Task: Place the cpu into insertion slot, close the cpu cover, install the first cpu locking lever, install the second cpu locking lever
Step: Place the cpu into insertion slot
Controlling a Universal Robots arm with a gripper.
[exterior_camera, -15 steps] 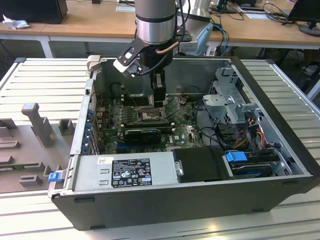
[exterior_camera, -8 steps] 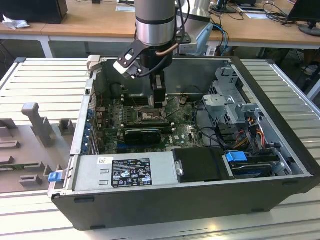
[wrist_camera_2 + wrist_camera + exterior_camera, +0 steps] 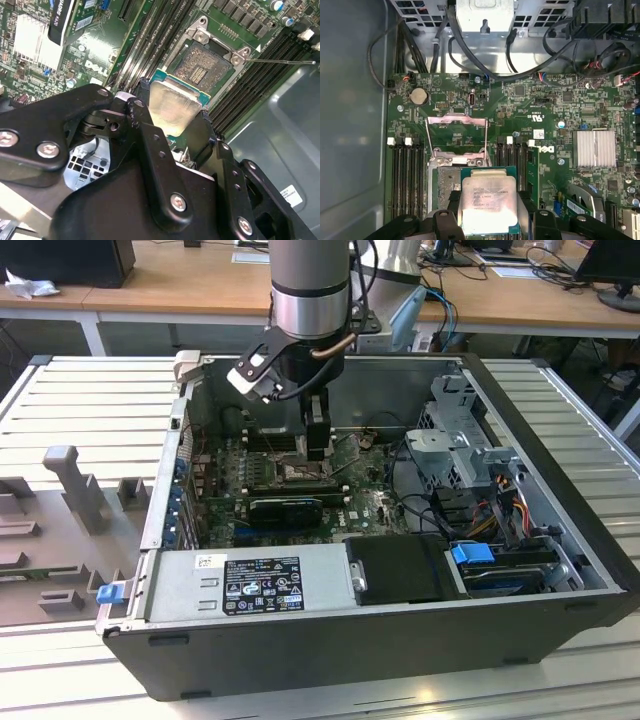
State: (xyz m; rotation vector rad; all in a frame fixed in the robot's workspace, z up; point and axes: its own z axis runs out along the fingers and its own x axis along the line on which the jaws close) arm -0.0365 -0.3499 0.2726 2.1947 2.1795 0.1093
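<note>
My gripper (image 3: 172,120) is shut on the cpu (image 3: 172,106), a flat square chip with a silver-grey top and a green edge, held between two black fingers (image 3: 141,117). The chip hovers just over the insertion slot (image 3: 202,64), partly covering it in the first wrist view, where the cpu (image 3: 487,200) and the insertion slot (image 3: 447,181) overlap. The cpu cover (image 3: 456,120) stands swung open beyond the slot, its window showing the board. Two thin locking levers (image 3: 426,142) are raised beside it. In the exterior view the gripper (image 3: 300,452) reaches down into the open computer case (image 3: 560,530).
Long black memory slots (image 3: 407,170) flank the socket. A finned heat sink (image 3: 593,147) and a black card (image 3: 285,508) lie nearby. A power supply (image 3: 250,580), a drive cage (image 3: 460,440) and cable bundles (image 3: 485,70) crowd the case. A grey fixture (image 3: 75,485) stands outside it.
</note>
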